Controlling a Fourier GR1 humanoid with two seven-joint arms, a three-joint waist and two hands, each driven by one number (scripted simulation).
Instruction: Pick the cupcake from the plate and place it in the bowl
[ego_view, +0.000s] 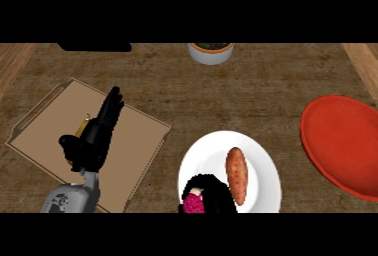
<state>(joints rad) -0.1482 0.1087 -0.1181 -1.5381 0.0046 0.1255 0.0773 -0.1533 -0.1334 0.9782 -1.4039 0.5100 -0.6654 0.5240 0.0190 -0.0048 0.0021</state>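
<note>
— Curling round the pink cupcake (194, 204) at the near edge of the white plate (214, 150): right hand (218, 192), confirmed?
— Confirmed. From it the red bowl (339, 145) is lying rightward; the left hand (96, 135) is resting straight-fingered, farther off.

Between the white plate (199, 160) and the red bowl (339, 150) at its three o'clock, a strip of bare counter (244, 95) runs open. A long orange piece of food (236, 175) lies across the plate's bowl side. A small pot (210, 54) stands off at twelve, and a board (136, 142) at nine.

White plate (210, 152), red bowl (343, 145), pink cupcake (194, 204), brown tray (140, 142)
</note>
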